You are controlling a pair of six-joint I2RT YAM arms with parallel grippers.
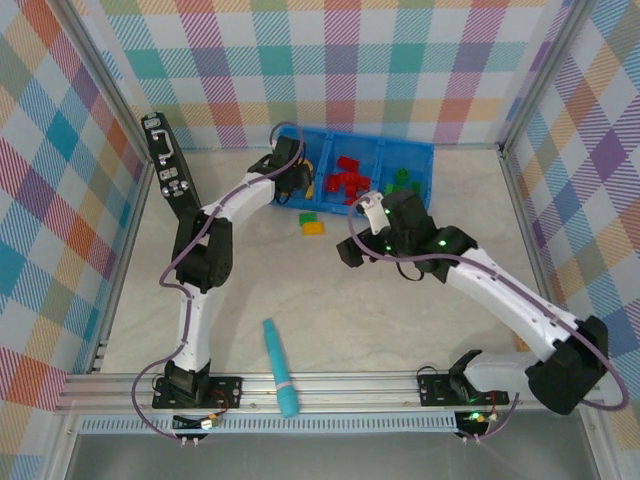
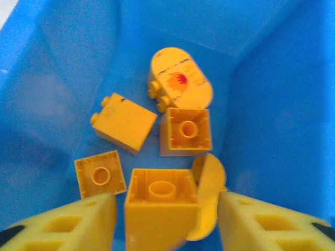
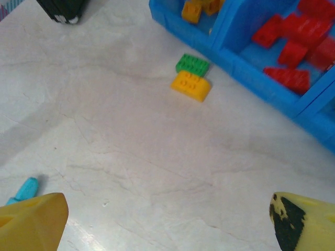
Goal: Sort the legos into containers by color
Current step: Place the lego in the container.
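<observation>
While the left gripper (image 2: pixel 167 214) hangs inside the left compartment of the blue bin (image 2: pixel 282 104), its jaws stand partly parted. A yellow brick (image 2: pixel 159 206) sits between them with a sliver of blue showing at the left pad. I judge it released and still in the air above the other yellow legos (image 2: pixel 186 130). Step in hand: the drop-off. Recommended: part the jaws fully, then rise straight up so neither pad drags the brick or catches the bin wall. The right gripper (image 3: pixel 167 222) is spread wide and empty above the table (image 3: pixel 131 146). A green brick (image 3: pixel 192 64) and a loose yellow brick (image 3: pixel 191 84), touching, lie just outside the bin.
</observation>
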